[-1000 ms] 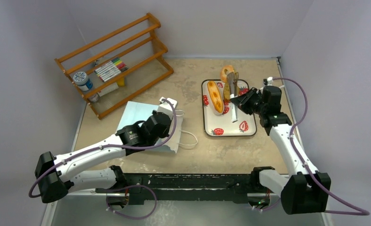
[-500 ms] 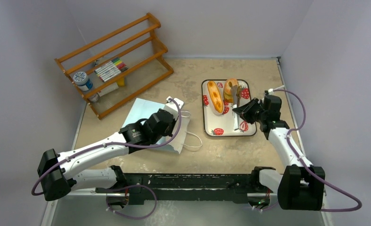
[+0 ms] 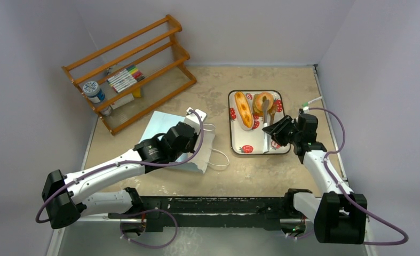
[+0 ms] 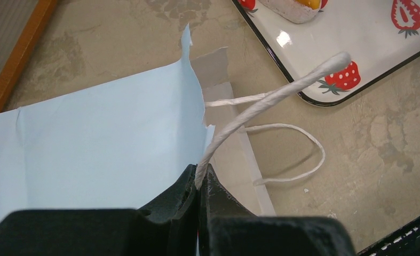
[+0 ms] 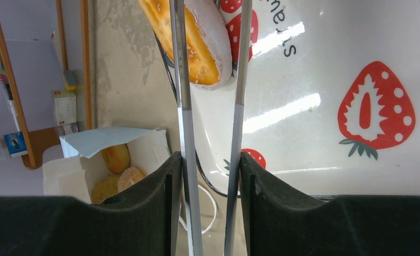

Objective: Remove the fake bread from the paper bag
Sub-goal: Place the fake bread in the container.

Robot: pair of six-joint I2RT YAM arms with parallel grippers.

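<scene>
The light blue paper bag (image 3: 162, 128) lies on its side, mouth toward the tray. My left gripper (image 3: 190, 134) is shut on its upper white string handle (image 4: 261, 104), just over the bag's torn rim (image 4: 194, 80). In the right wrist view the bag's white inside (image 5: 82, 168) holds golden pastries (image 5: 117, 159). A long loaf (image 3: 243, 110) and a ring donut (image 3: 262, 101) lie on the strawberry-print tray (image 3: 250, 148). My right gripper (image 3: 275, 131) is opening on metal tongs (image 3: 265, 125), whose two arms (image 5: 182, 80) stand apart above the tray near the loaf (image 5: 197, 42).
An orange wooden rack (image 3: 130, 72) with markers and a jar stands at the back left. The bag's second handle (image 3: 219, 158) loops on the table between bag and tray. Walls close in on the left, right and back.
The donut, held up in the tongs over the tray's far edge a second ago, now lies on the tray. My right gripper has drawn the tongs back toward me. The left gripper still holds the handle.
</scene>
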